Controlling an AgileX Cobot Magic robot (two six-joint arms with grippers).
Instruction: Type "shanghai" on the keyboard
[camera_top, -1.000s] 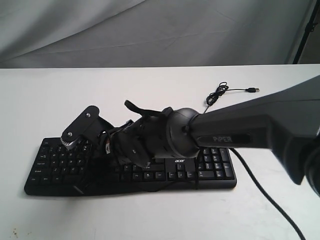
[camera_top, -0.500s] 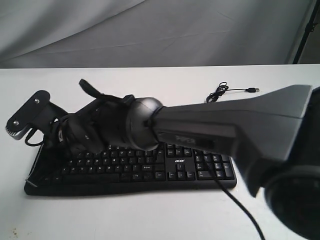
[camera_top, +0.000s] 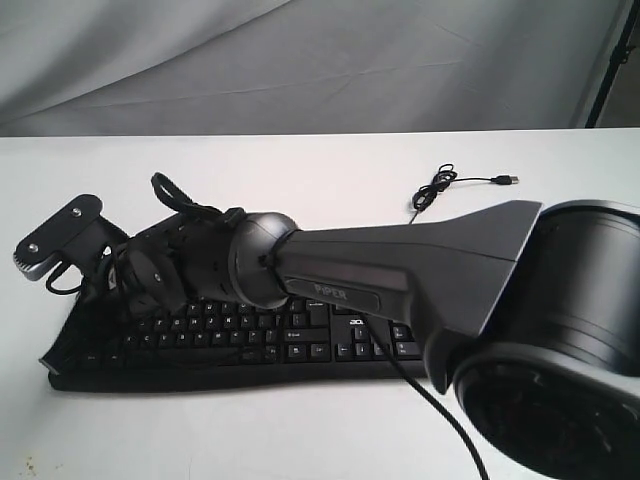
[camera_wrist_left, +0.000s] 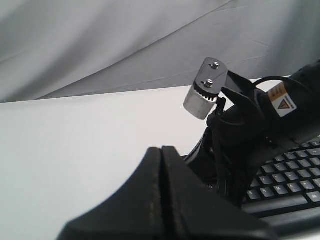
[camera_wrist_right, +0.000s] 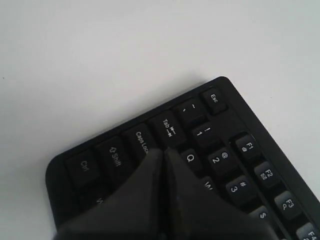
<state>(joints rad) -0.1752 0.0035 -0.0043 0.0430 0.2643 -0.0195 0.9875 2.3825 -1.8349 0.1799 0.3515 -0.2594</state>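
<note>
The right tool (camera_wrist_right: 164, 152) has its fingers pressed together with no gap and holds nothing. Its tip is over the meeting of the Tab and Caps Lock keys, beside Q, at the left end of the keyboard (camera_wrist_right: 240, 167); whether it touches a key cannot be told. The keyboard lies on the white tabletop (camera_wrist_right: 100, 55), under the right arm (camera_top: 400, 270), which stretches across it from the right. The left tool (camera_wrist_left: 161, 152), likewise closed tight and empty, is held well above the table. The thin cable (camera_top: 432, 188) lies coiled behind the keyboard's right part.
</note>
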